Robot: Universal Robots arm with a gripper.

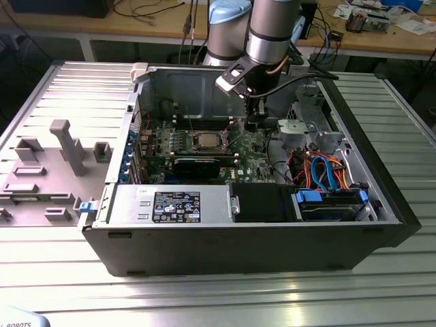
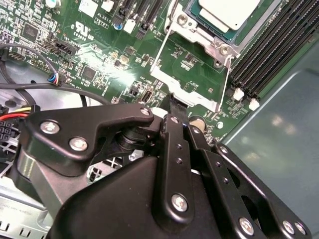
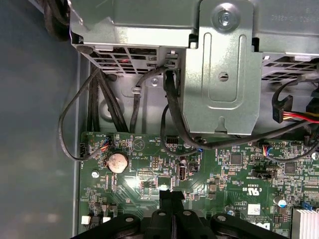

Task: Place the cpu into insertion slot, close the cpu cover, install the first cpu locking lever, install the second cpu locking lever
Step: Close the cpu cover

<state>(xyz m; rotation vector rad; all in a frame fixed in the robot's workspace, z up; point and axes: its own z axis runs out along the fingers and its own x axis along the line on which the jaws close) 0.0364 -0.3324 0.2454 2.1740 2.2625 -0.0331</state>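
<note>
Black gripper [image 2: 177, 107], fingertips together, empty, at open silvery-framed cpu cover [image 2: 185, 88]; silver-tan square cpu [image 2: 229, 12] seated; probably cover-closing, needing gentle downswing.

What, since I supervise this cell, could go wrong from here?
The gripper, fingers shut, sits at the edge of the open cover: it might slip onto the board. The cover could come down on the cpu askew. Loose cables hang close by and may snag.
</note>
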